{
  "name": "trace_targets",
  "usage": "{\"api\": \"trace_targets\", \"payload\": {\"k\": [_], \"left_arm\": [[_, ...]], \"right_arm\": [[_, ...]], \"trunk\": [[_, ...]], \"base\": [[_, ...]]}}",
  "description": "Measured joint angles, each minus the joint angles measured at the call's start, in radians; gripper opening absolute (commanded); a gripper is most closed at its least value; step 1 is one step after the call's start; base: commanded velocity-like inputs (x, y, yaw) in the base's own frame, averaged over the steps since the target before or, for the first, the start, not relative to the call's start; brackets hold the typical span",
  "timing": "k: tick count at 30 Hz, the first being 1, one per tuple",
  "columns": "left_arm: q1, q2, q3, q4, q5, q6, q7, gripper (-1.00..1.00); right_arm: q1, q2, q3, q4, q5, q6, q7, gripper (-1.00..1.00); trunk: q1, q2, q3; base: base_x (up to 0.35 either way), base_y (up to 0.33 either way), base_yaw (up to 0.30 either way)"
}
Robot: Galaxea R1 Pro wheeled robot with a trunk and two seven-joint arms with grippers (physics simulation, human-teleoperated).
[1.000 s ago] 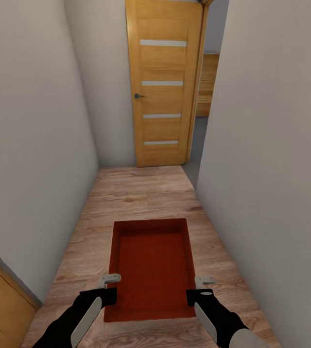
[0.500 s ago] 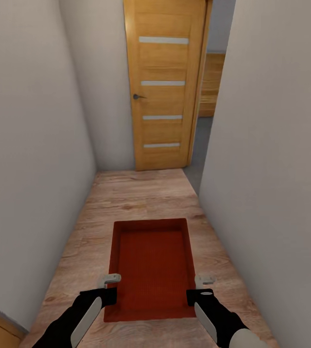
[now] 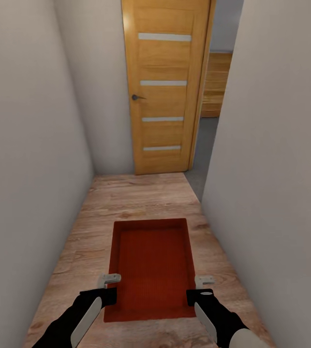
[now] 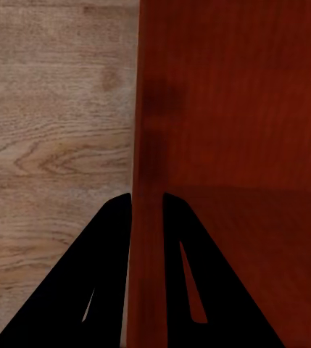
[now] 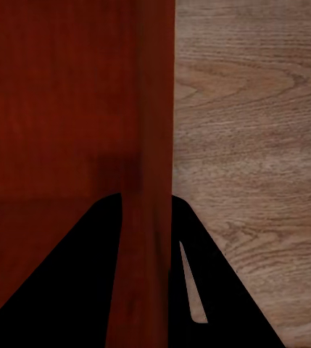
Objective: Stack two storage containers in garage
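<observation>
- Orange-red storage container (image 3: 150, 270) was held up over the wood plank floor (image 3: 140, 198) of a narrow corridor, open top facing the head cam, long axis pointing toward the door ahead.
- Left gripper (image 3: 111, 279) was on the container's left long wall, near the corner closest to the robot; right gripper (image 3: 204, 280) opposite it on the right long wall, same end.
- Left wrist cam: the two black fingers (image 4: 90, 290) sat either side of the container wall (image 4: 146, 217), one outside, one inside, pinched onto it. Planks on the outer side, container interior on the other.
- Right wrist cam: same pic mirrored; fingers (image 5: 220, 290) clamped on the right wall (image 5: 149, 217), one each side.
- Container looked empty inside; ribbed-looking bottom in head cam.
- Plain grey-white walls (image 3: 29, 145) close on both sides.
- Wooden door (image 3: 165, 87) w/ four pale horizontal strips and a dark handle stood at the corridor's far end.
- To the door's right, an opening showed grey floor (image 3: 203, 150) and wood slats (image 3: 218, 84) beyond.
</observation>
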Motion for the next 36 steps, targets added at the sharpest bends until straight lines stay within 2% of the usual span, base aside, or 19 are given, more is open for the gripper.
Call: {"api": "trace_targets", "payload": {"k": [36], "left_arm": [[0.0, 0.0, 0.0, 0.0, 0.001, 0.0, 0.0, -1.0]], "right_arm": [[0.0, 0.0, 0.0, 0.0, -0.001, 0.0, -0.001, -1.0]], "trunk": [[0.0, 0.0, 0.0]], "base": [[0.344, 0.0, 0.0]]}}
